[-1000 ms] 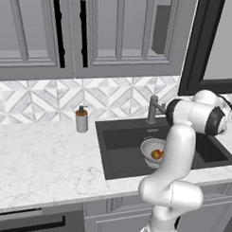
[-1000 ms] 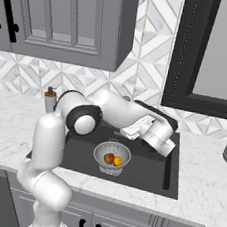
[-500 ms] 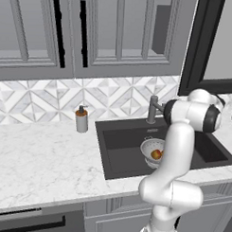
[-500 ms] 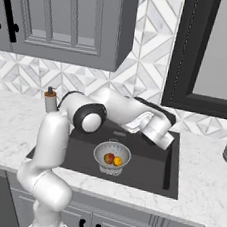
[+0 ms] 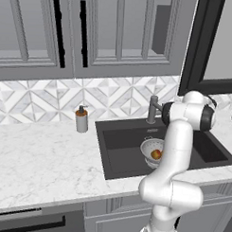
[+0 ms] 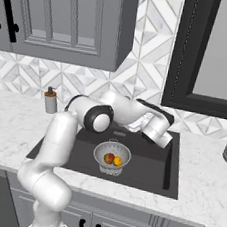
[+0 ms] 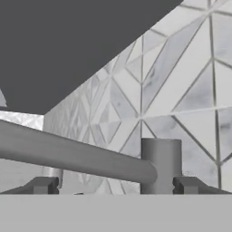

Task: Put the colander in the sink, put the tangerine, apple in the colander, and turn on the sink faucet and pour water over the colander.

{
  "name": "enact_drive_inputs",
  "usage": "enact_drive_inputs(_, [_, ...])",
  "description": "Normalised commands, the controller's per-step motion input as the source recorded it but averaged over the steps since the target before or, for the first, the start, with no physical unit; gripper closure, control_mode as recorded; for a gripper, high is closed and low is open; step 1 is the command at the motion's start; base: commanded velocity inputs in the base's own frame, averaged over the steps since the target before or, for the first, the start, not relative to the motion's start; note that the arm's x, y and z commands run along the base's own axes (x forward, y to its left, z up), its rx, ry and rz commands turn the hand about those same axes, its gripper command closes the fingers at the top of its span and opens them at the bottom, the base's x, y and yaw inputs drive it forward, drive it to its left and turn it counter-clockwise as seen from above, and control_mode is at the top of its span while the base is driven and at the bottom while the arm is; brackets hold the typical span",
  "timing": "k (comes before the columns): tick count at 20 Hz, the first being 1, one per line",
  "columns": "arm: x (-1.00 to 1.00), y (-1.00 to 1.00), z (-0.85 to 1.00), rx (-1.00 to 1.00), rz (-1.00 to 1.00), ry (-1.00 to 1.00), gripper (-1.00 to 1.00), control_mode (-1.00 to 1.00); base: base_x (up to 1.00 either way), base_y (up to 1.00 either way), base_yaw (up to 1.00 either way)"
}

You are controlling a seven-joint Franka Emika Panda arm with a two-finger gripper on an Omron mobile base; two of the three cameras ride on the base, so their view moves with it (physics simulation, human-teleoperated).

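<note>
Gripper (image 7: 113, 186) spread at the sink faucet (image 7: 161, 165); colander (image 6: 112, 157) in sink (image 6: 154, 163) holds apple (image 6: 109, 158) and tangerine (image 6: 118, 161).

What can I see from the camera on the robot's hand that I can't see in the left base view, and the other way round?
The hand view alone gives a close look at the gripper, its two dark fingertips standing apart on either side of the sink faucet, with the spout running off to the left. The left base view alone shows the colander sitting in the sink with the apple inside, the soap dispenser on the counter and the cabinets above. Both share the faucet and the patterned backsplash.
</note>
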Motion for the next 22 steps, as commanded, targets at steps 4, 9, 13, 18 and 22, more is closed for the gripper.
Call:
enact_drive_inputs(4, [0.34, -0.37, 0.0, 0.11, 0.0, 0.0, -1.0, -1.0, 0.0, 0.0, 0.0])
enact_drive_inputs(9, [0.25, -0.17, -0.08, 0.06, 0.0, 0.0, -1.0, -1.0, 0.0, 0.0, 0.0])
enact_drive_inputs(13, [0.27, 0.24, -0.15, 0.0, 0.0, 0.0, -1.0, -1.0, 0.0, 0.0, 0.0])
enact_drive_inputs(18, [0.26, 0.35, -0.01, 0.0, 0.0, 0.0, -1.0, -1.0, 0.0, 0.0, 0.0])
enact_drive_inputs(22, [0.22, 0.06, 0.0, 0.0, 0.0, 0.0, -1.0, -1.0, 0.0, 0.0, 0.0])
